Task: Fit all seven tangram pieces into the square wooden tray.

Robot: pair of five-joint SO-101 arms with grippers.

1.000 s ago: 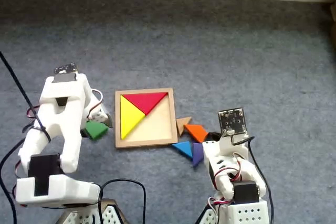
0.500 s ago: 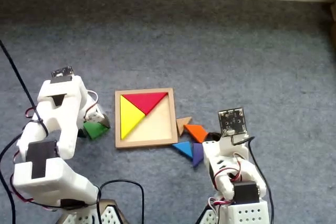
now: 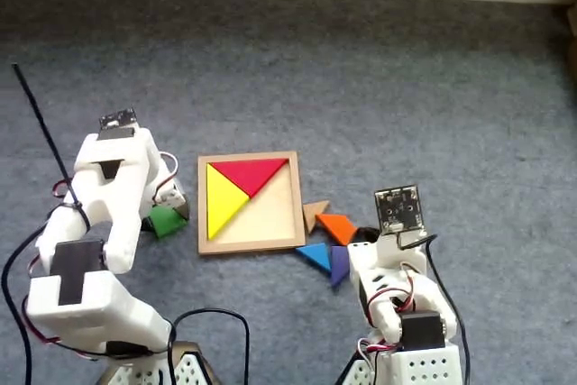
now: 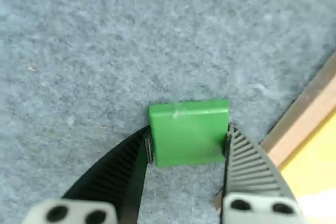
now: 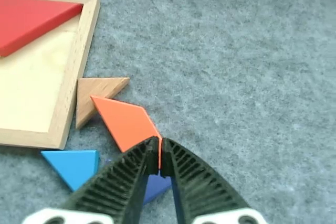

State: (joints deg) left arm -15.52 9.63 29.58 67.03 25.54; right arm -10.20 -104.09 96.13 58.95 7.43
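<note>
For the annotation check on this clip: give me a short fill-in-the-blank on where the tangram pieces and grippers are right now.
The wooden tray holds ___ pieces, a red triangle and a yellow triangle.
The left gripper is closed on the square piece, coloured ___.
The right gripper is shut above a corner of the parallelogram, coloured ___.
Missing words: two; green; orange.

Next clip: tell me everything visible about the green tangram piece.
The green piece is a solid block painted bright green, wood by its look. It shows a flat, roughly square face with a faint pale scuff. The left end effector is closed on it, gripping two opposite sides. It is at the grey carpet; whether it is resting or just lifted is unclear. It lies outside the wooden tray, beside the rim nearest the left arm and not touching it.
</note>
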